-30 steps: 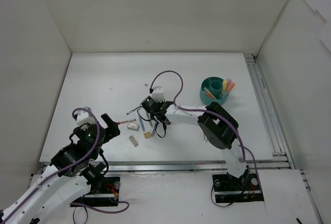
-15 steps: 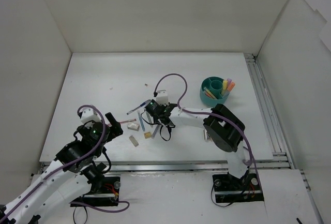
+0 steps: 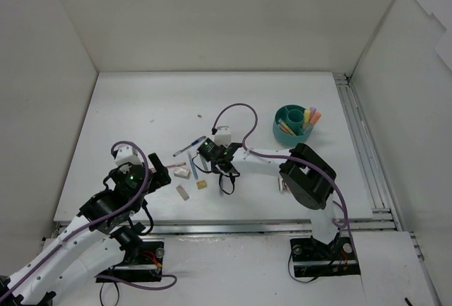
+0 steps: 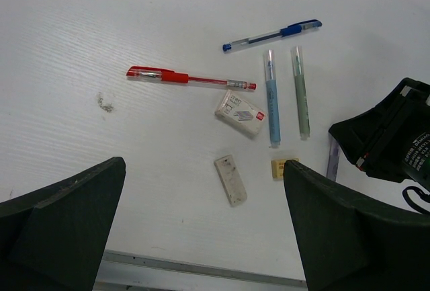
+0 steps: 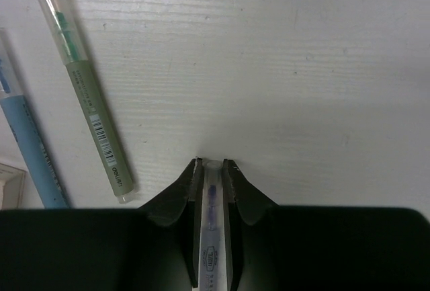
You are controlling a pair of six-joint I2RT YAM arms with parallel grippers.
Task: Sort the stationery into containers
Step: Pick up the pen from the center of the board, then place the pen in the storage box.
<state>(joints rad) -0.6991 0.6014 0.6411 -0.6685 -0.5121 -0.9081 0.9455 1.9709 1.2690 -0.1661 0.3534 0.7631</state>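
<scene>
1. My biggest worry is the grip. The right gripper (image 5: 213, 170) is clamped shut on the purple marker (image 5: 213, 214), which lies flat on the table near its middle. The marker runs lengthwise between the fingers, with its clear cap level with their tips. Held that way, it could slide out or swing down on the lift.
2. Next is the drop. The cup (image 3: 276, 128) stands at 2 o'clock from that gripper, well apart from it, and several markers already stand inside. A marker coming in at an angle could catch the rim or those markers and fall outside.
3. Then the arms. The left gripper (image 4: 203, 170) hangs at 9 o'clock from the loose pile, jaws spread as wide as they go and holding nothing. If it reaches in while the right arm lifts, the two could knock together.
4. The green marker (image 5: 91, 96) and blue marker (image 5: 30, 150) lie near the closed fingers, at 10 o'clock. A sideways drag as the arm pulls away would roll them.
5. Least, the tan eraser (image 4: 282, 168) sits just beside the right gripper. A nudge there would only slide it.
</scene>
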